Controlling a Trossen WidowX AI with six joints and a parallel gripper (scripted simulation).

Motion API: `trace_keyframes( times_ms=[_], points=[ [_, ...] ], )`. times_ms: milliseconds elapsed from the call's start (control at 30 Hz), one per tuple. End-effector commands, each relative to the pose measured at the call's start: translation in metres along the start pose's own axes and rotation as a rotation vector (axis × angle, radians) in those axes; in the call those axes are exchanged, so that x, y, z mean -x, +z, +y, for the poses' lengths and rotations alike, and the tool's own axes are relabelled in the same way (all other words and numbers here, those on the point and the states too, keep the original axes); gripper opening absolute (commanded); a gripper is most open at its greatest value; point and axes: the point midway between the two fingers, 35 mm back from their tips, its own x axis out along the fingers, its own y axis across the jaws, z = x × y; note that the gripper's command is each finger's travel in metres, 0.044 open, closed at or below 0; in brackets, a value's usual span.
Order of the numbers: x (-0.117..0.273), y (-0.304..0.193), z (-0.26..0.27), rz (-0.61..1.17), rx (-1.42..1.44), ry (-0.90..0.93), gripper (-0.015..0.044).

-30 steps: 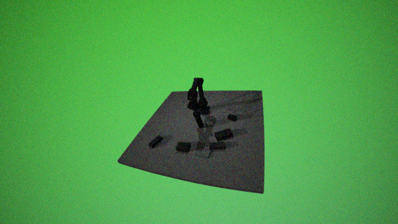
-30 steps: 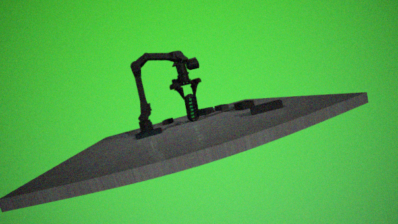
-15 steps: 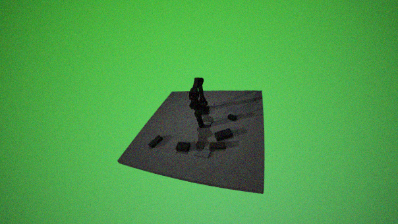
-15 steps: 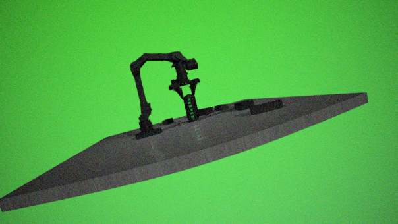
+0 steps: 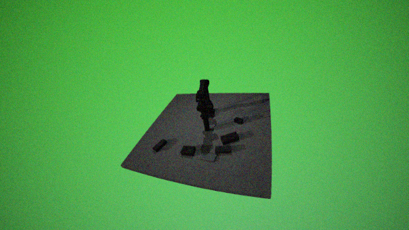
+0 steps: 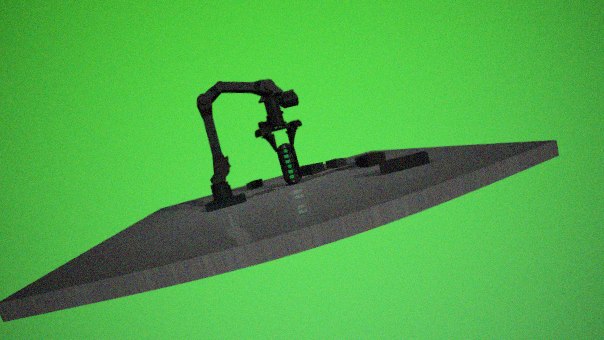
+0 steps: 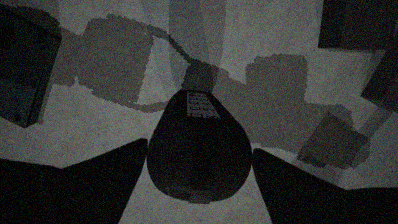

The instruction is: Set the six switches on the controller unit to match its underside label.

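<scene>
The dark controller unit (image 5: 206,125) (image 6: 289,165) (image 7: 197,170) stands on end, nearly vertical, between the fingers. My gripper (image 6: 286,149) (image 7: 200,150) is shut on it near its upper end. In the exterior view the switch face shows as a column of small green patches; the numbers and exact rocker positions are too small to read. The pale underside label (image 7: 202,105) shows at a steep slant in the wrist view, and its squares are too foreshortened and grainy to read. The unit's lower end is at or just above the bench; contact is unclear.
On the bench (image 5: 237,176) (image 6: 150,240) lie several dark modules, including a long one (image 5: 159,145) (image 6: 405,162), a block (image 5: 187,150), a larger block (image 5: 229,138) and a small one (image 5: 238,120) (image 6: 255,184). A block (image 7: 25,75) shows at the wrist view's left.
</scene>
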Motion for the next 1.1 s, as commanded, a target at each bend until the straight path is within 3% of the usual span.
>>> trace_keyframes(
  times_ms=[0, 1067],
  points=[
    [-0.005, 0.005, 0.002, -0.007, 0.001, 0.009, 0.0338],
    [-0.010, 0.031, 0.002, -0.010, 0.001, 0.009, 0.0338]
  ],
)
